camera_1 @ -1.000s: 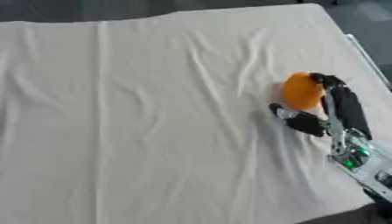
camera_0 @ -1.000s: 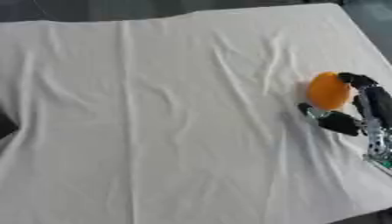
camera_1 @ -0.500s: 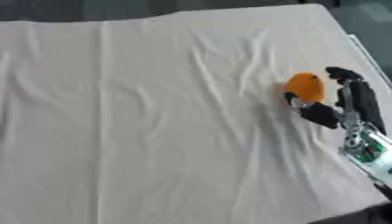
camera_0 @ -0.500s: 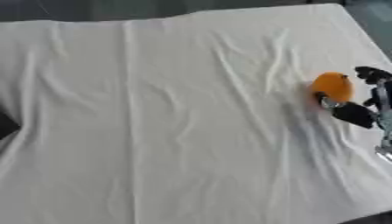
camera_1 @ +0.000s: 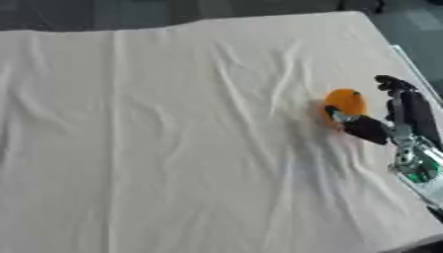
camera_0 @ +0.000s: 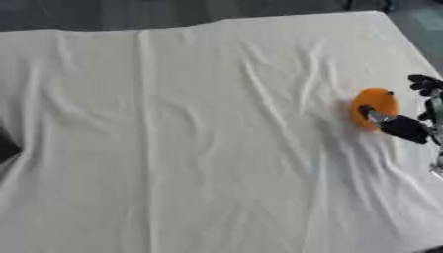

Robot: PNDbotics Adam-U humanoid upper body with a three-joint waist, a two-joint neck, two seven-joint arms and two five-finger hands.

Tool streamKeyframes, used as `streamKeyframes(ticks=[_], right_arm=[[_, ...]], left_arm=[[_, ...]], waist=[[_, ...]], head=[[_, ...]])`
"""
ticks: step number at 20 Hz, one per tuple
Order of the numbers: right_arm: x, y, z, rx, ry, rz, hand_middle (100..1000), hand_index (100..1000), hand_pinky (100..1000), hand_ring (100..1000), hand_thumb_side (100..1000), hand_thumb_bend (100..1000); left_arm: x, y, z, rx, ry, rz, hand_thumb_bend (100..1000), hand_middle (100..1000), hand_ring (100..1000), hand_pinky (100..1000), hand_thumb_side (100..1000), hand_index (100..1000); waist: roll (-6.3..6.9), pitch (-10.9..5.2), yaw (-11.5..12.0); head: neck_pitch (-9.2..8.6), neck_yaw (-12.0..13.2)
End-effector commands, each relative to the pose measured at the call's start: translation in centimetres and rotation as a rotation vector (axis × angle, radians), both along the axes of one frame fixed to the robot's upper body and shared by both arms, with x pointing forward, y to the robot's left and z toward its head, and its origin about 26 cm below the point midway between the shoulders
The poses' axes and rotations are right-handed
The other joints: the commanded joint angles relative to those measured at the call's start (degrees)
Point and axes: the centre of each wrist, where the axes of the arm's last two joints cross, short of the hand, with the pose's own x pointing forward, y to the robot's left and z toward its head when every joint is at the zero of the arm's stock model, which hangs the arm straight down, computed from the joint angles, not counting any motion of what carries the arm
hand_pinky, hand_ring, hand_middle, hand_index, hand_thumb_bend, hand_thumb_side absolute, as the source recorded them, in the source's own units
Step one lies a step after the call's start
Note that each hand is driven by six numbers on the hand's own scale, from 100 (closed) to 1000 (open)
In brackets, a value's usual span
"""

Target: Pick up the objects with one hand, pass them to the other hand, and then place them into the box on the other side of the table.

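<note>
In the left eye view we see our right hand (camera_0: 414, 122) come in at the right edge over the white cloth (camera_0: 199, 148), and just to its left, touching it, lies the orange object (camera_0: 373, 107), round and resting on the cloth. Our thumb reaches across the object's near side, its tip against the orange surface, while the dark fingers (camera_0: 424, 84) stand up beyond and to the right of it, clear of the object and spread apart, so the hand is not clamped on anything. A dark shape (camera_0: 7, 147) shows at the far left edge, well apart from the hand; we cannot tell what it is. In the right eye view we see more of the same hand (camera_1: 402, 121): the black palm and the silver and green forearm (camera_1: 419, 165) run down toward the lower right corner. The orange object (camera_1: 344, 103) sits just left of the palm, between the thumb below and the fingertips (camera_1: 389, 81) above and to the right, with a gap showing between the object and those fingertips. The cloth's wrinkles run away from the hand toward the far left. Our left hand shows in neither view.
</note>
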Motion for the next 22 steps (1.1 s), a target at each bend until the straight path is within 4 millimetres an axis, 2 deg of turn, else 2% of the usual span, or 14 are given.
streamKeyframes(ticks=[1, 7, 13, 17, 21, 22], right_arm=[[-0.03, 0.11, 0.27, -0.170, -0.016, -0.433, 781, 878, 571, 854, 465, 615], [-0.22, 0.15, -0.19, -0.143, 0.009, -0.475, 779, 873, 576, 852, 451, 596], [-0.63, 0.00, -0.65, -0.108, 0.021, -0.499, 765, 852, 571, 840, 394, 550], [-0.70, -0.03, -0.72, -0.104, 0.023, -0.502, 735, 825, 525, 822, 278, 507], [-0.70, -0.07, -0.66, -0.111, 0.019, -0.504, 654, 759, 404, 783, 100, 471], [-0.69, -0.09, -0.62, -0.114, 0.017, -0.505, 633, 742, 377, 773, 100, 466]], left_arm=[[-0.40, 0.71, 1.38, 0.024, -0.045, 0.023, 125, 620, 679, 866, 360, 650], [-0.61, 0.54, 1.72, 0.024, -0.059, 0.015, 130, 621, 680, 864, 356, 649], [-0.59, 0.62, 1.58, 0.027, -0.059, 0.021, 135, 622, 682, 862, 354, 649], [-0.61, 0.64, 1.60, 0.027, -0.061, 0.021, 133, 622, 681, 862, 354, 648], [-0.61, 0.66, 1.51, 0.028, -0.058, 0.022, 136, 623, 683, 862, 353, 649], [-0.61, 0.69, 1.49, 0.029, -0.057, 0.023, 136, 623, 682, 862, 353, 649]], waist=[[-0.67, 0.27, 0.2], [-0.82, 1.07, 1.1], [-0.88, 1.57, 1.4], [-0.80, 1.58, 1.4], [-0.75, 1.51, 1.4], [-0.75, 1.49, 1.4]], head=[[-0.95, -0.4], [-1.66, -0.8], [-1.83, -1.0], [-1.70, -1.0], [-1.85, -1.0], [-1.85, -1.1]])
